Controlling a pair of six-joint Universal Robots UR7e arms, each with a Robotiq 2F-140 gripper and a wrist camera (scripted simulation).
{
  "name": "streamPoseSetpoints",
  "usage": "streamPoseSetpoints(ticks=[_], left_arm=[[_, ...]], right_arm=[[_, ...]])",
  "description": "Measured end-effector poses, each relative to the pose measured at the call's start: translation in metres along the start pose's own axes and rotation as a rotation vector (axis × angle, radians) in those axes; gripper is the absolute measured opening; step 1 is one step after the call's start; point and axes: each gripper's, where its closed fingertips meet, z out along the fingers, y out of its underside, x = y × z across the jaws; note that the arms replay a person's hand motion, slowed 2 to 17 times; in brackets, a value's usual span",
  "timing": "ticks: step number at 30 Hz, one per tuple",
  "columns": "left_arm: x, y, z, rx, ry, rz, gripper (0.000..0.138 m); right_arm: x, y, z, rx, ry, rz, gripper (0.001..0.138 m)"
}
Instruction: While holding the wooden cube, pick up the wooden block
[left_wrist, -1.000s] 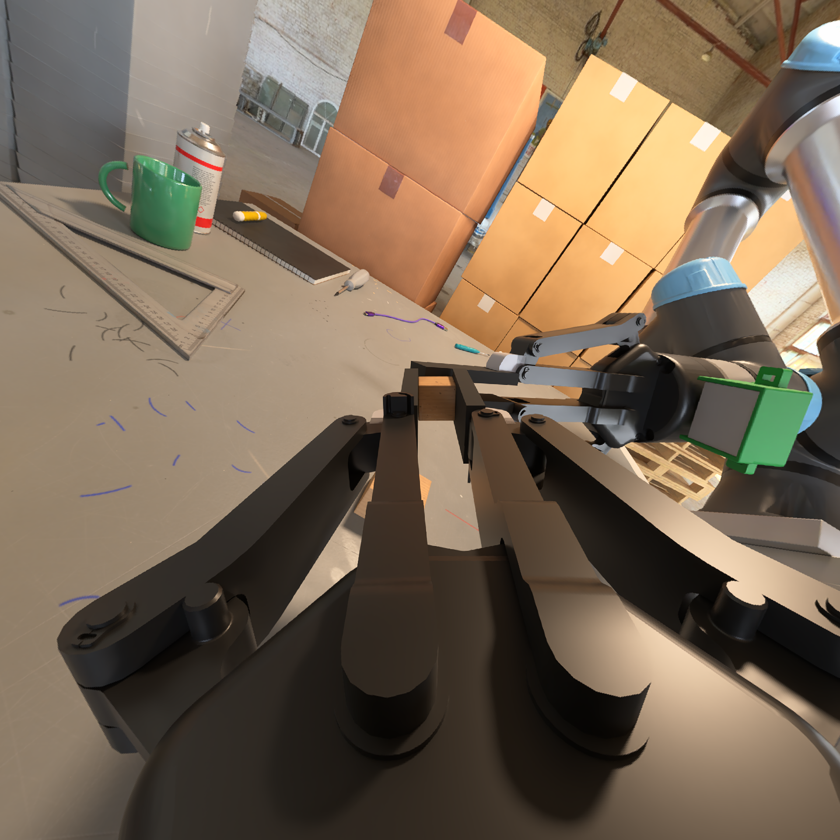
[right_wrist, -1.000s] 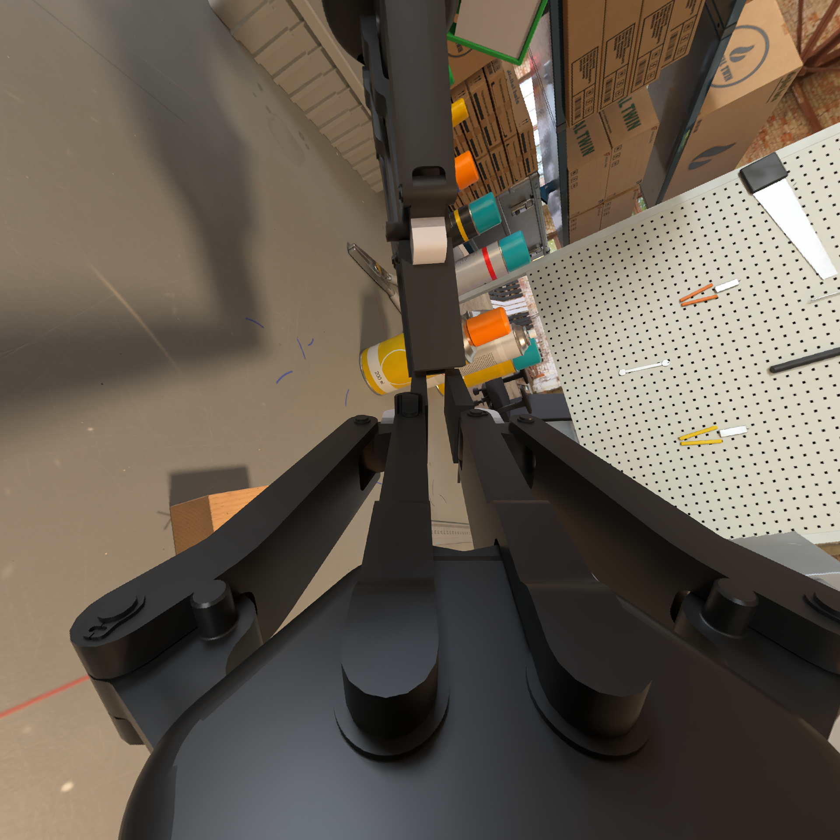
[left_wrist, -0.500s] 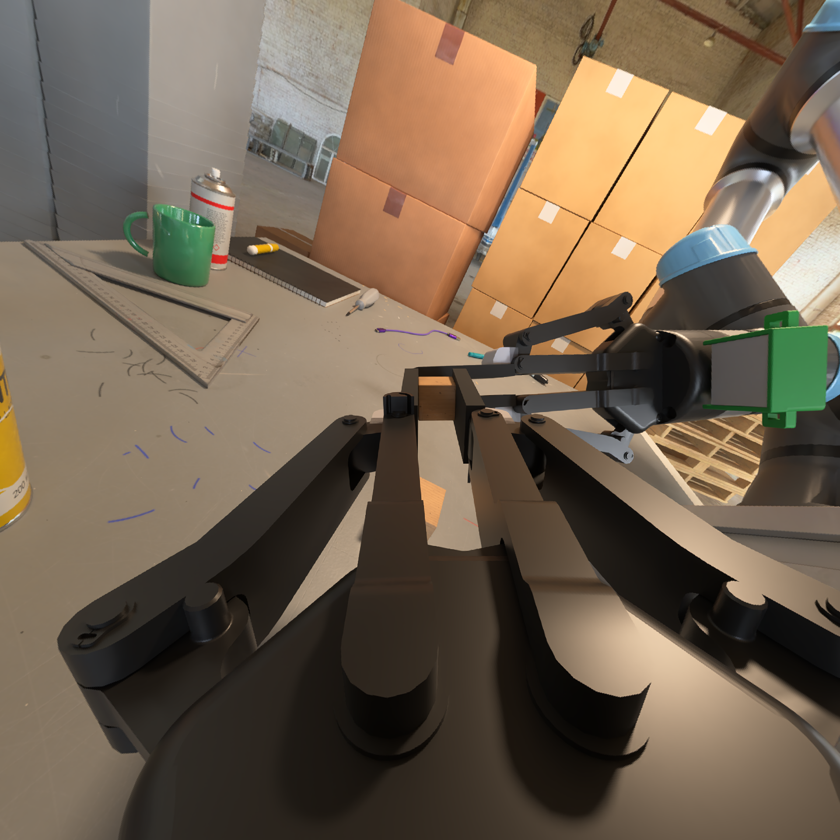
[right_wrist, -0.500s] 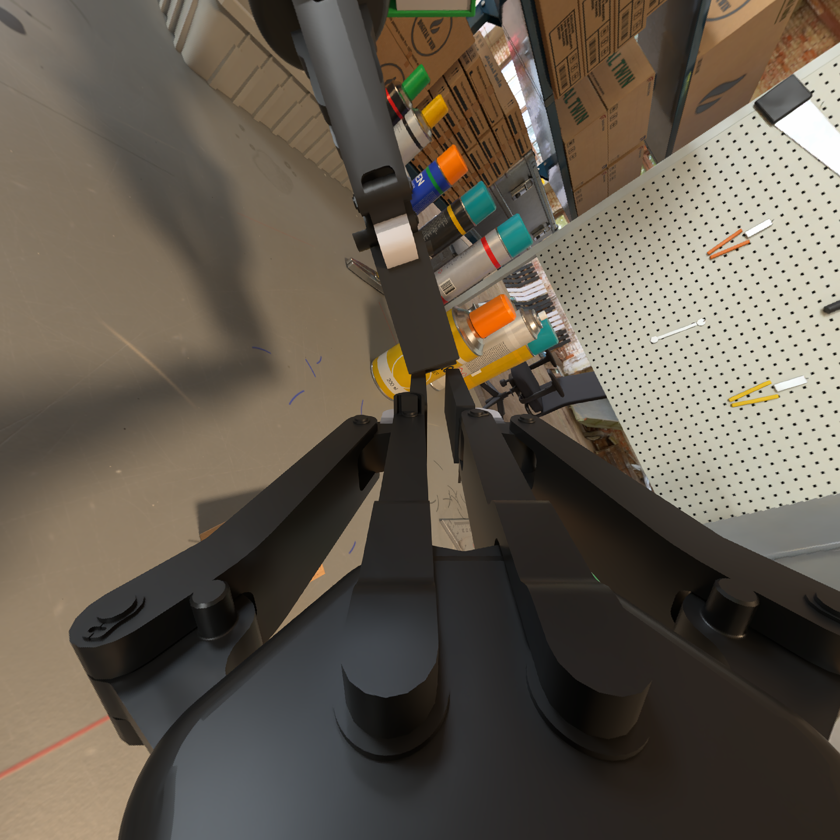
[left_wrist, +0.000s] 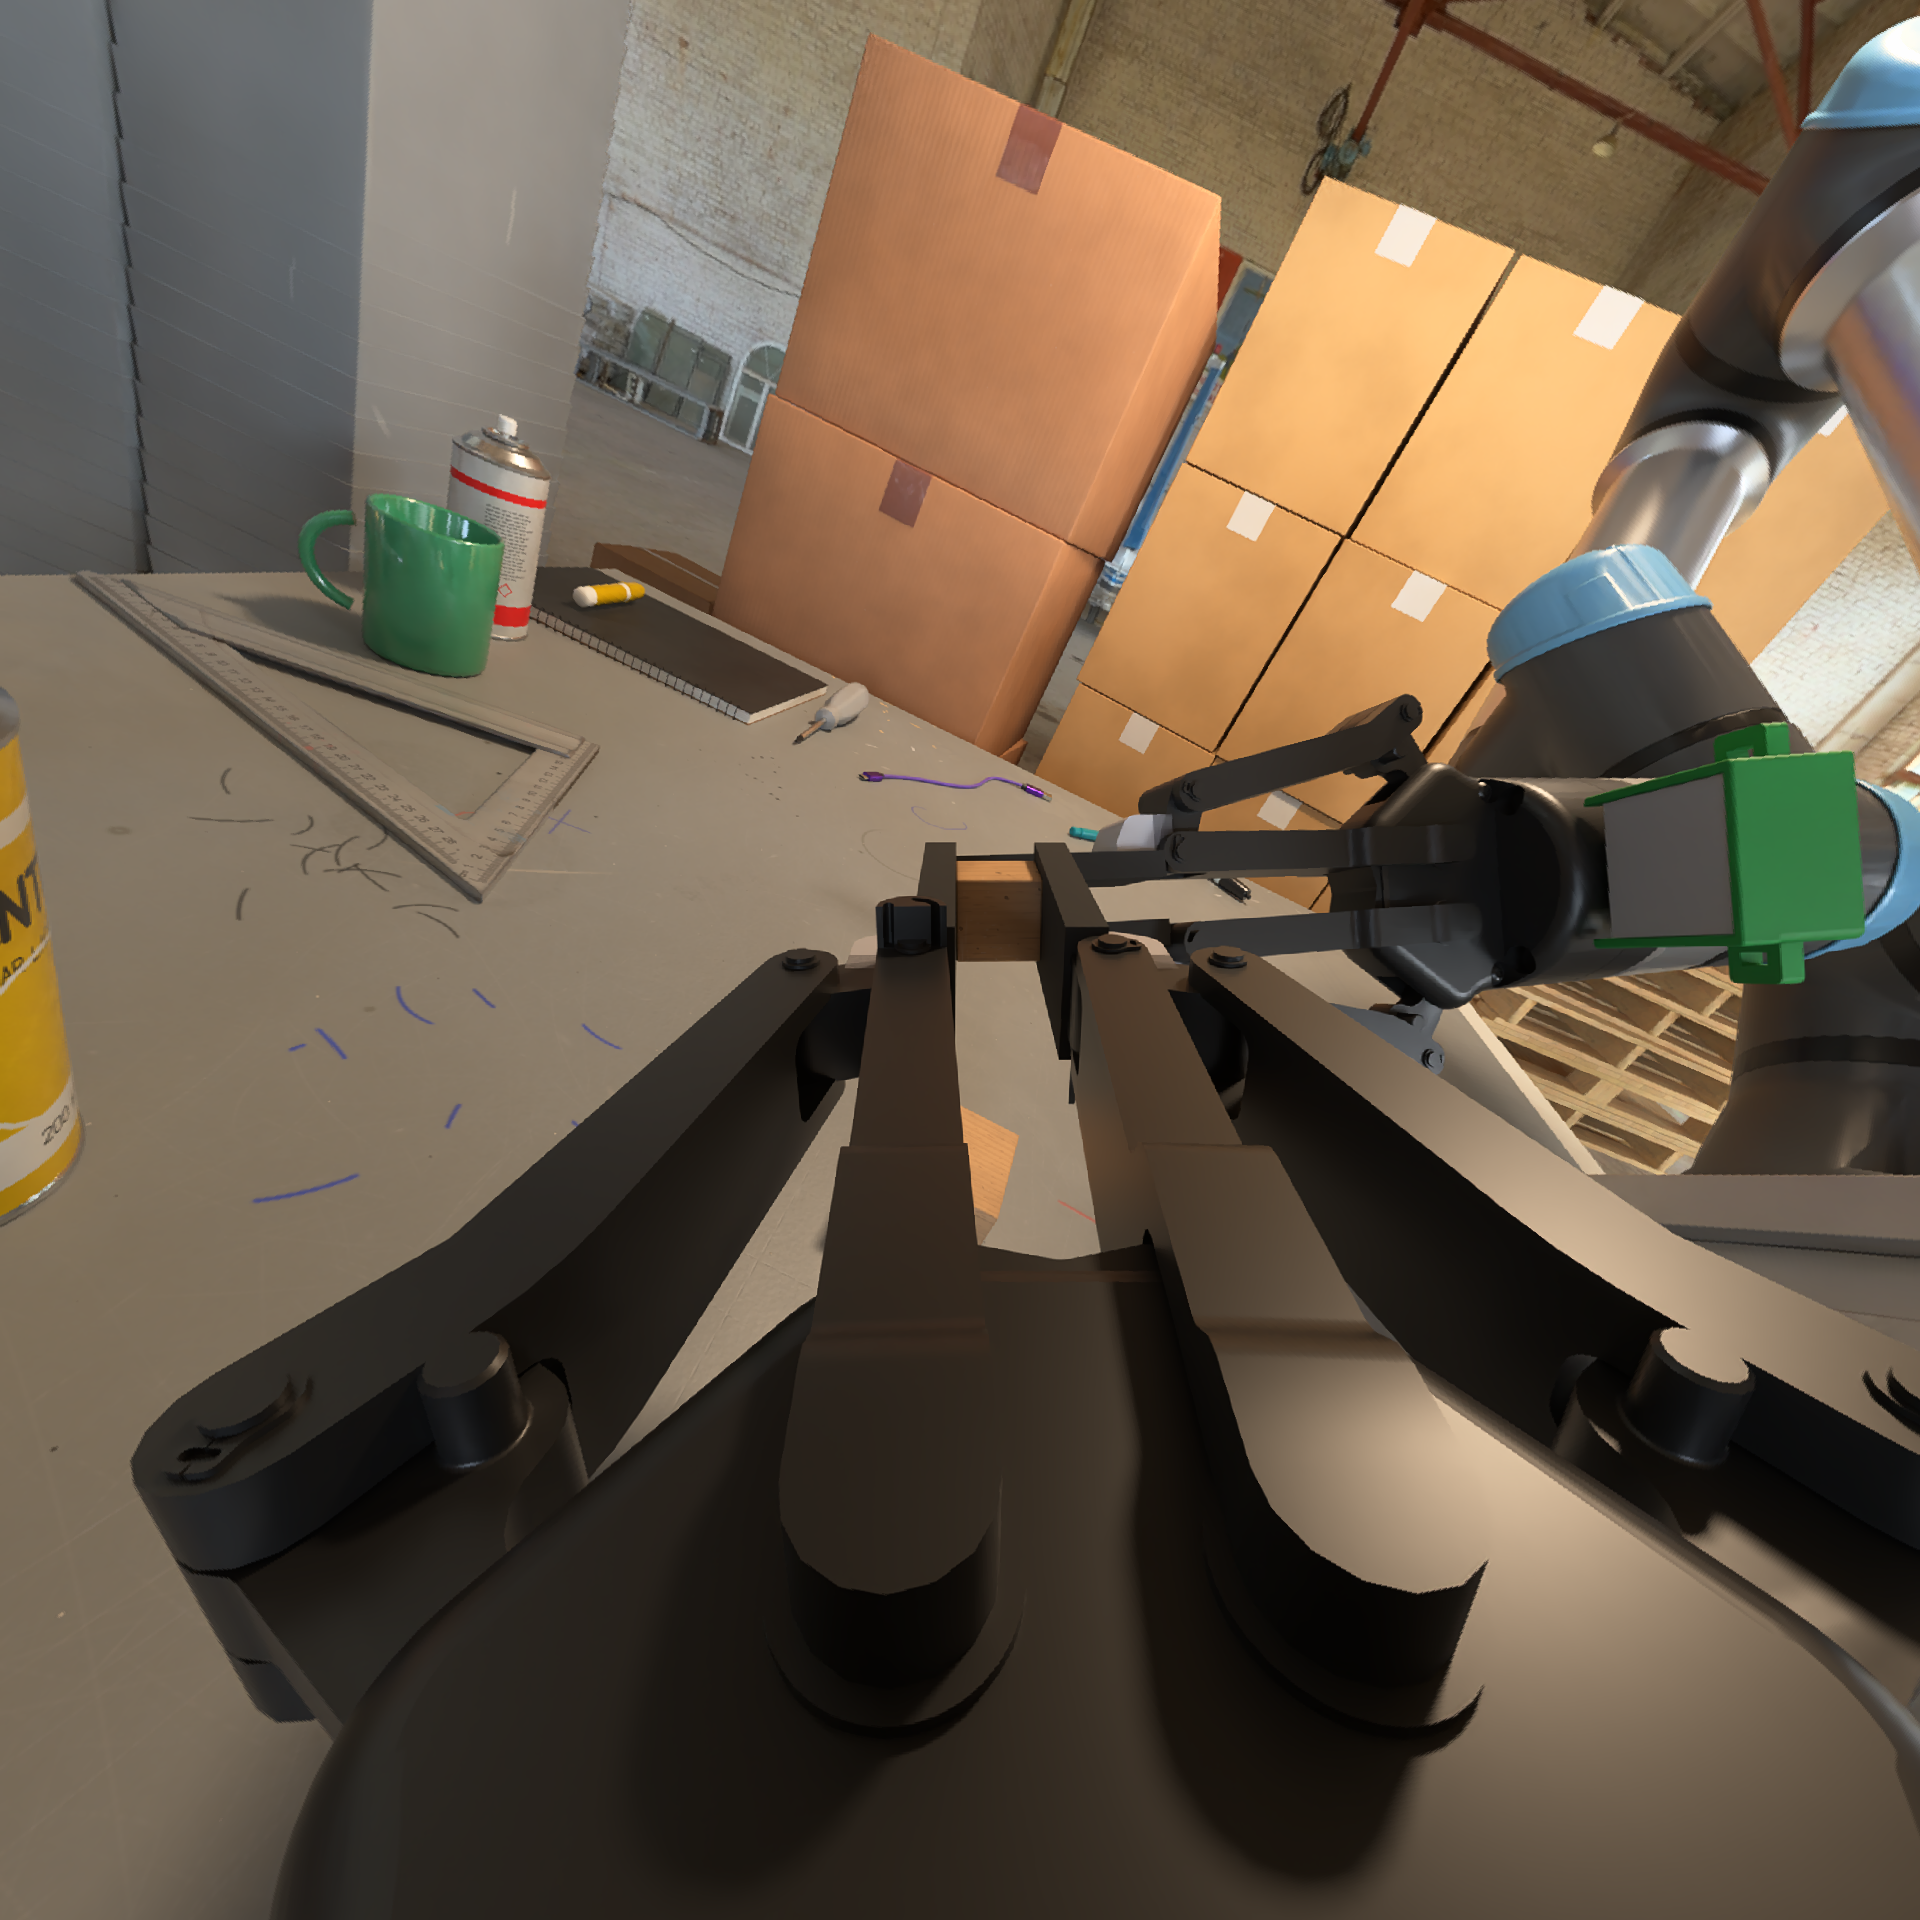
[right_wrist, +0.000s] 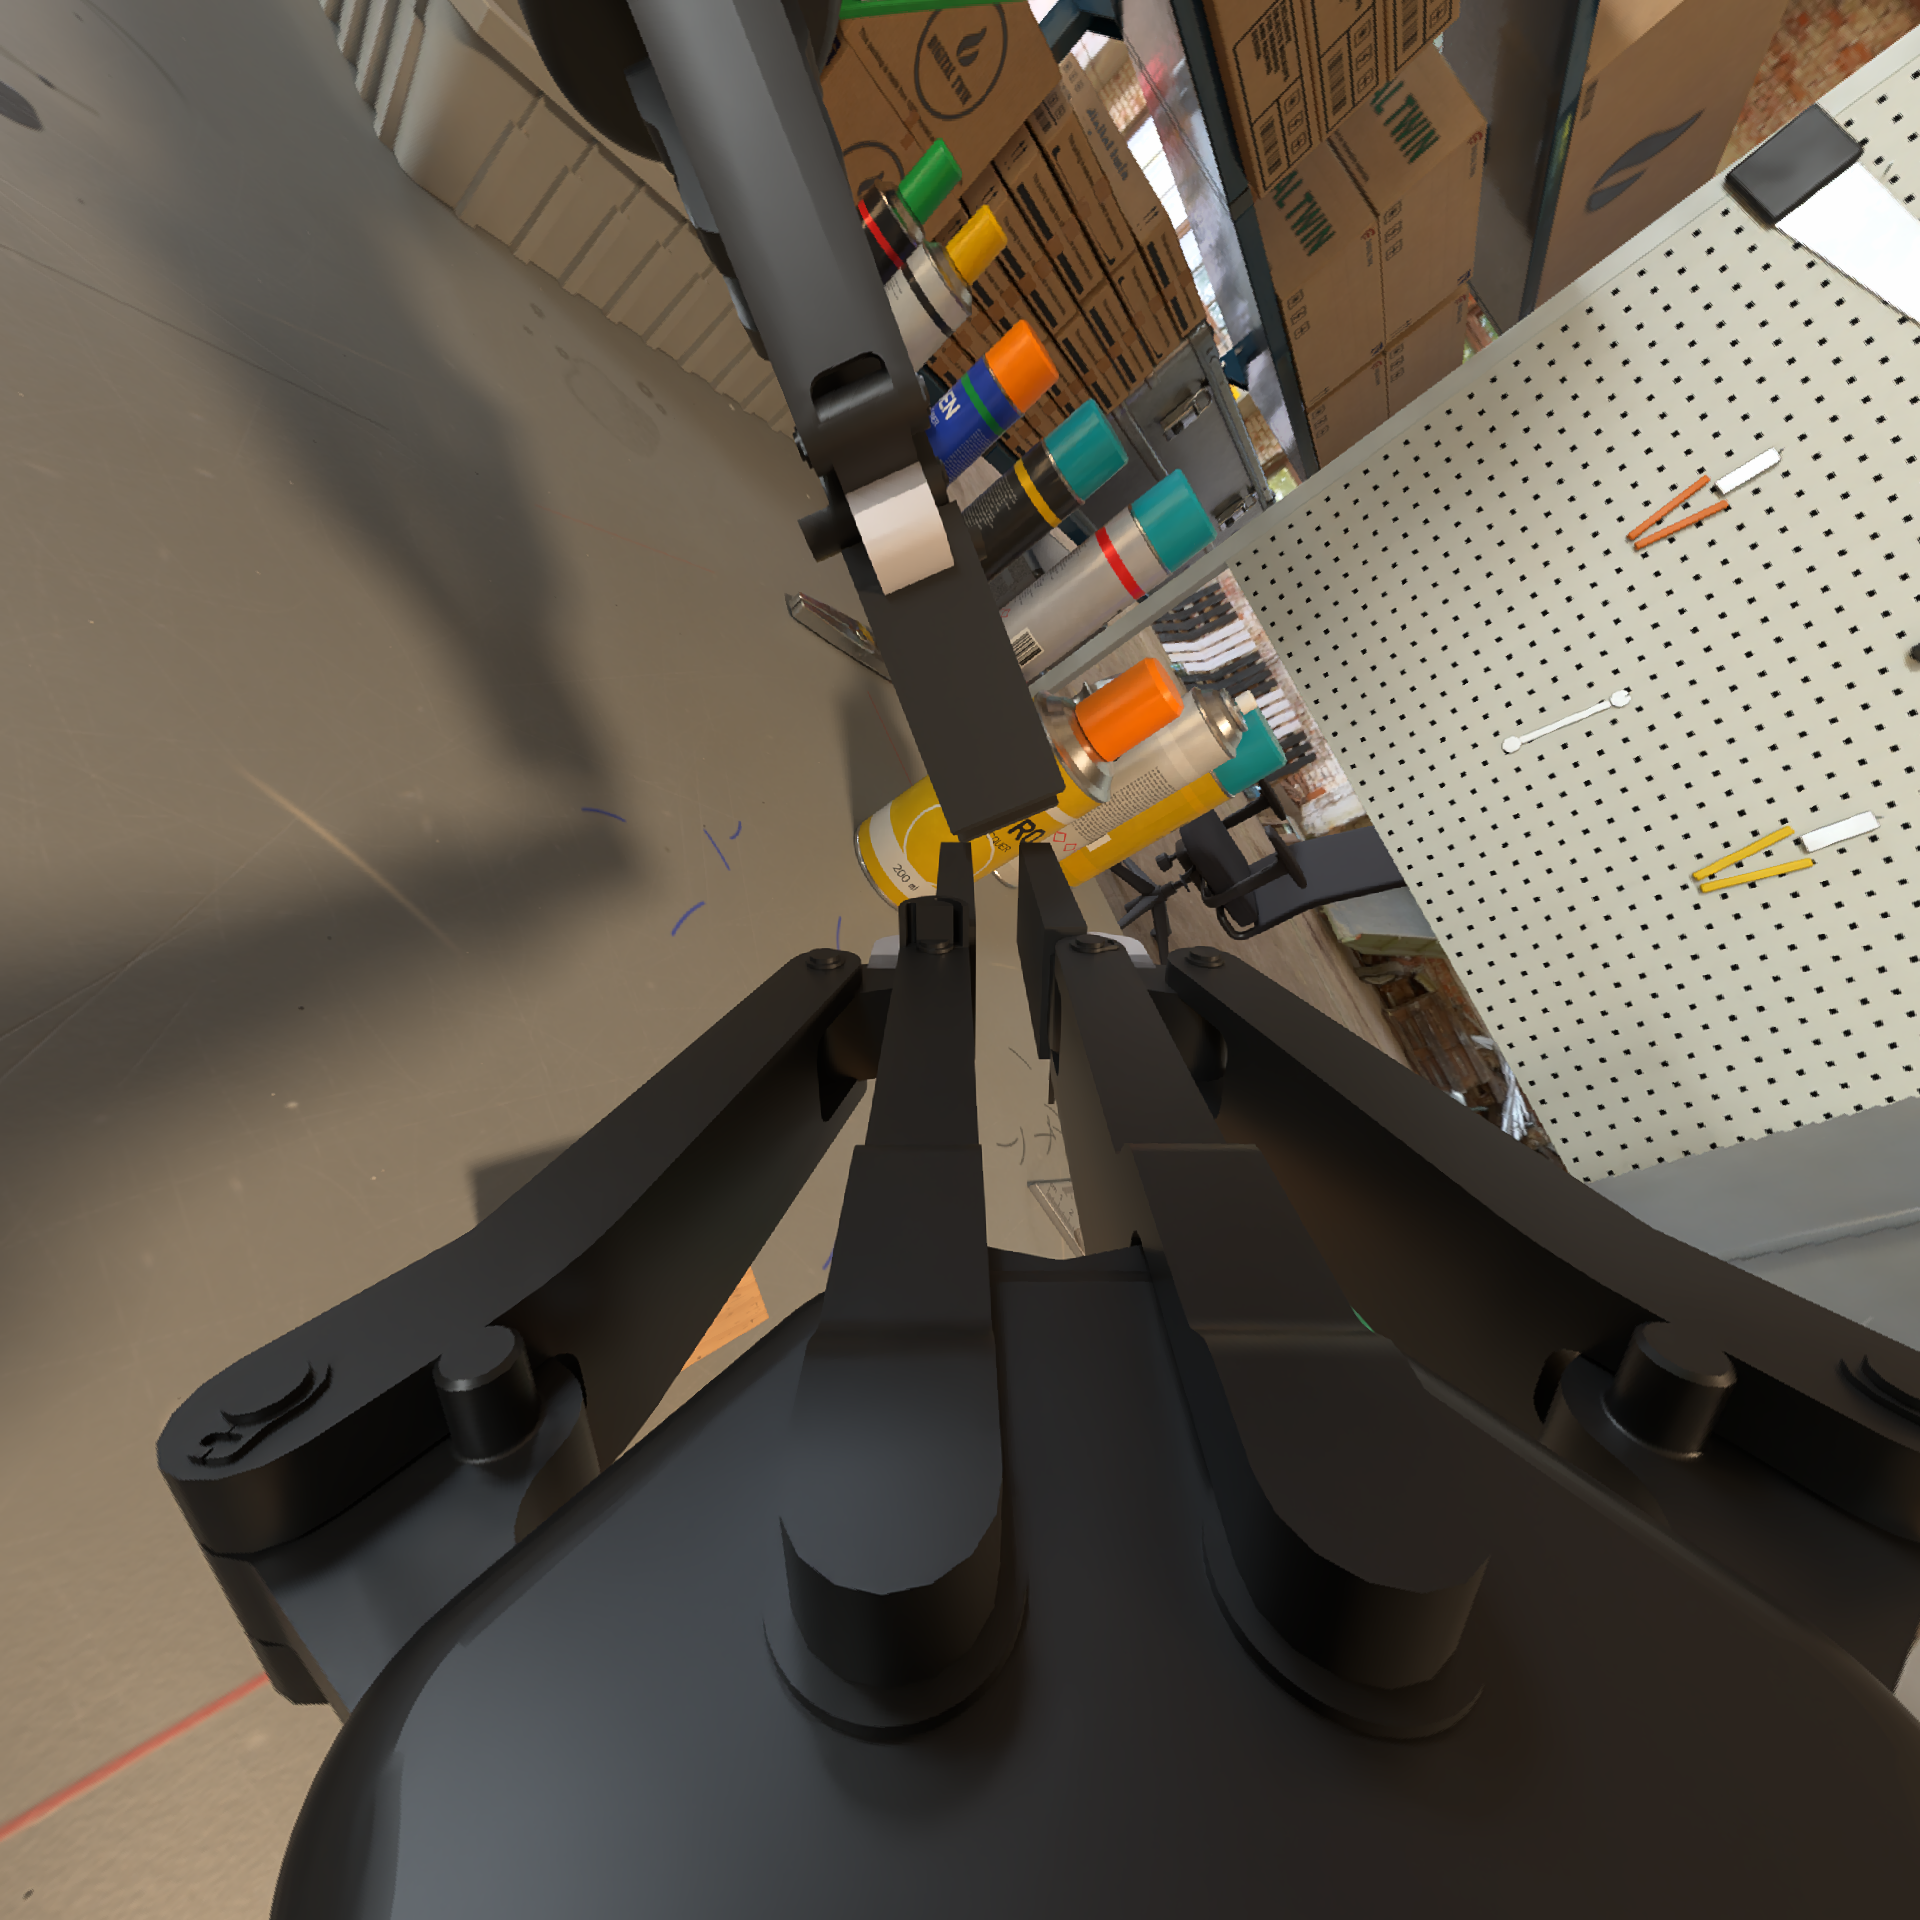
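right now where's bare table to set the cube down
Bare table lies between the metal square, the yellow can and the left pincer holding the wooden cube. Crowded: far edge by the green mug, notebook.

Black 2-finger gripper (left_wrist: 995, 894), silver arm (left_wrist: 1662, 488), blue joint caps, green camera mount

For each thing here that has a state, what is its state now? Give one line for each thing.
left end effector, shut on the wooden cube
right end effector, fingers narrowly apart, nothing seen between them
wooden block, lying on the table, not grasped
green mug, upright
white spray can, upright, no cap
notebook, closed
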Motion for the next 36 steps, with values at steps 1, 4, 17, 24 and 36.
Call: streamPoseSetpoints(ticks=[1,4,17,24,36], left_arm=[[0.0000,0.0000,-0.0002,0.001,0.000,0.000,0.020],[0.0000,0.0011,-0.0006,-0.001,-0.004,0.003,0.020],[-0.0002,0.0016,-0.0007,-0.004,-0.025,0.031,0.020],[0.0003,0.0024,-0.0006,-0.010,-0.009,0.040,0.020],[-0.0003,0.0097,0.0034,-0.073,-0.018,0.097,0.020]], right_arm=[[-0.0001,-0.0002,0.0001,0.001,-0.001,0.001,0.012],[-0.0012,-0.0001,0.0003,0.000,-0.003,0.002,0.012],[-0.0015,-0.0002,0.0009,0.002,-0.009,0.005,0.012],[-0.0021,0.0001,0.0005,0.002,-0.019,0.005,0.012],[-0.0055,0.0004,0.0003,0.001,-0.039,0.004,0.012]])
